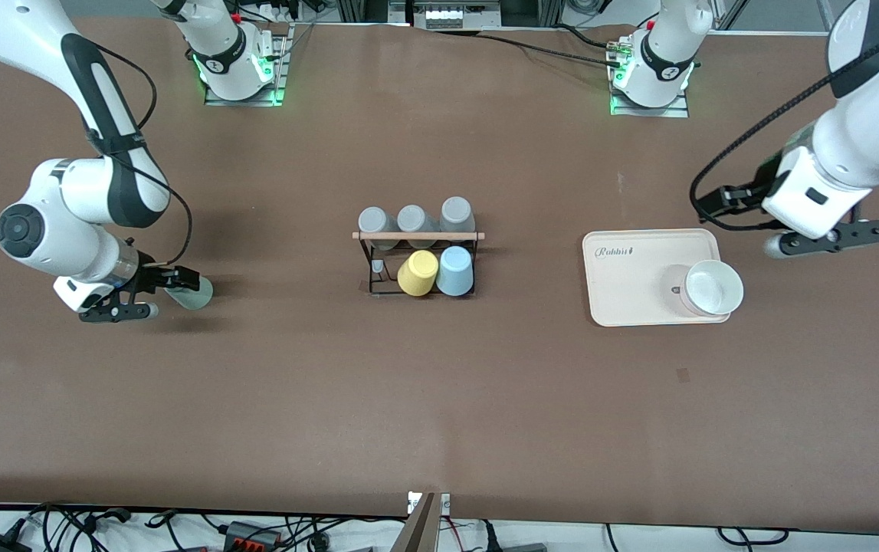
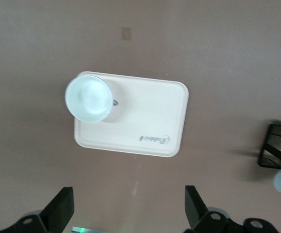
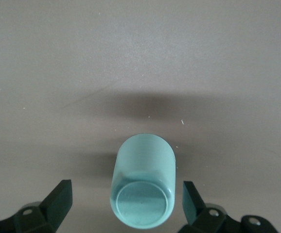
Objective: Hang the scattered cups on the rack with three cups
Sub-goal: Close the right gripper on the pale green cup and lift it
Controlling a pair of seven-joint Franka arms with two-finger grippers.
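Note:
The pale mint green cup (image 1: 195,293) stands upside down on the table at the right arm's end. My right gripper (image 1: 169,294) is low and open around it, one finger on each side, with a gap at both (image 3: 126,194). The cup's base (image 3: 141,204) faces the wrist camera. The black rack (image 1: 368,264) stands mid-table and holds the light blue cup (image 1: 455,270) beside a yellow cup (image 1: 418,273). My left gripper (image 1: 830,239) is open and empty in the air, over the table beside the cream tray (image 1: 627,284).
Three grey cups (image 1: 412,221) hang on the rack's row farther from the front camera. A white cup (image 1: 711,287) sits on the tray's corner; both show in the left wrist view (image 2: 89,97). The rack's edge (image 2: 274,153) shows there too.

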